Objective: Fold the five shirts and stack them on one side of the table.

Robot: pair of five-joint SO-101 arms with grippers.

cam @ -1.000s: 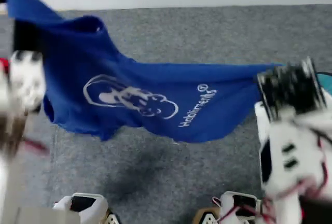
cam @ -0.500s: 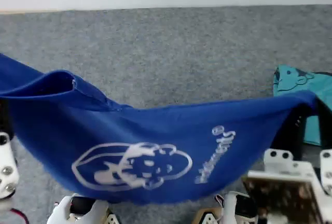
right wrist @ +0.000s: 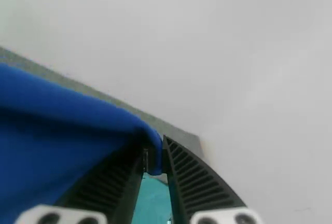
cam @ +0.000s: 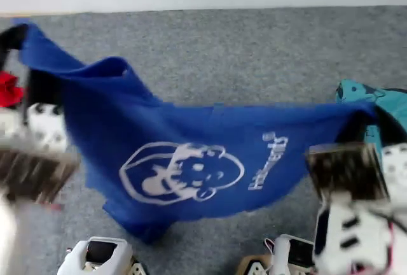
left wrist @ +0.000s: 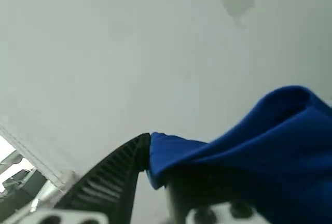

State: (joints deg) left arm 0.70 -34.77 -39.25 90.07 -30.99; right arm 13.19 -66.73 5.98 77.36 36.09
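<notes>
While the blue shirt (cam: 191, 141) hangs stretched in the air above the grey table (cam: 254, 52), the left gripper (left wrist: 149, 149) has its jaws pinched on one raised corner, and the right gripper (right wrist: 154, 157) has its jaws clamped narrow on the opposite edge. A teal shirt (cam: 381, 100) lies on the table beside the right arm.
</notes>
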